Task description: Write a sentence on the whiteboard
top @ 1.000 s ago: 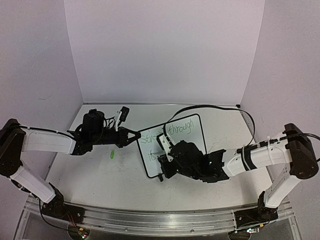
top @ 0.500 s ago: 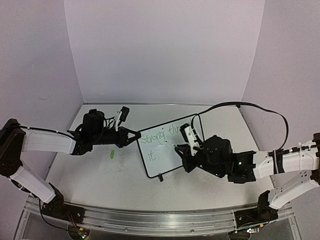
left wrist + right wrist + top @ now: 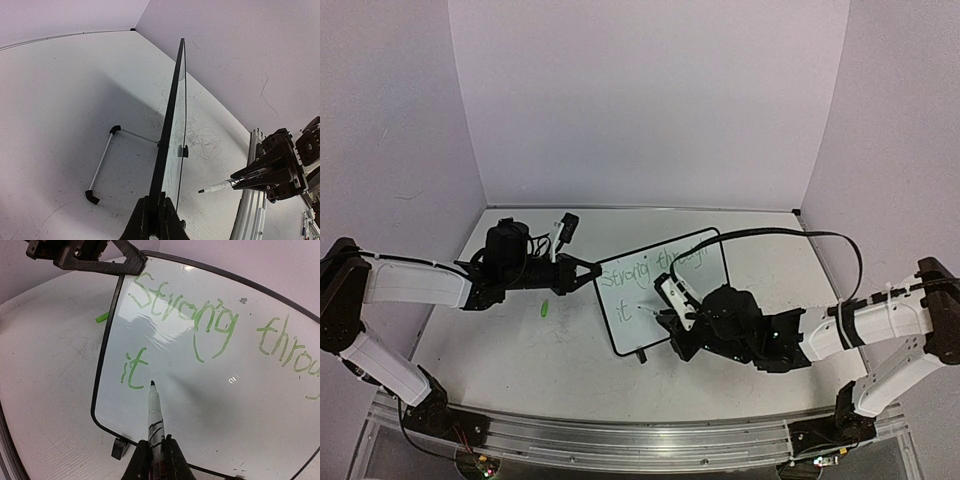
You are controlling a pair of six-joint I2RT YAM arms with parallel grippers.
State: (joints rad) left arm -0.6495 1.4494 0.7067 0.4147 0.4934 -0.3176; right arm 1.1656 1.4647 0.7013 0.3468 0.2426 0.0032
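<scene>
The whiteboard point(image 3: 670, 300) stands tilted on the table, seen edge-on in the left wrist view point(image 3: 172, 115). My left gripper point(image 3: 588, 272) is shut on its left frame edge point(image 3: 155, 212). The sentence point(image 3: 185, 310) is in green: "Strong through" on top and "it" point(image 3: 131, 371) below. My right gripper point(image 3: 682, 318) is shut on a white marker point(image 3: 155, 412). The marker's dark tip points at the board just right of "it". In the left wrist view the marker point(image 3: 220, 187) shows a small gap between its tip and the board face.
A green cap point(image 3: 546, 309) lies on the table left of the board. The board's wire stand point(image 3: 102, 162) reaches out behind it. An aluminium rail point(image 3: 640, 440) runs along the near edge.
The right arm pulled away to the right, uncovering the board, then came back left and lower with the marker tip beside "it". The left arm kept still, holding the board.
</scene>
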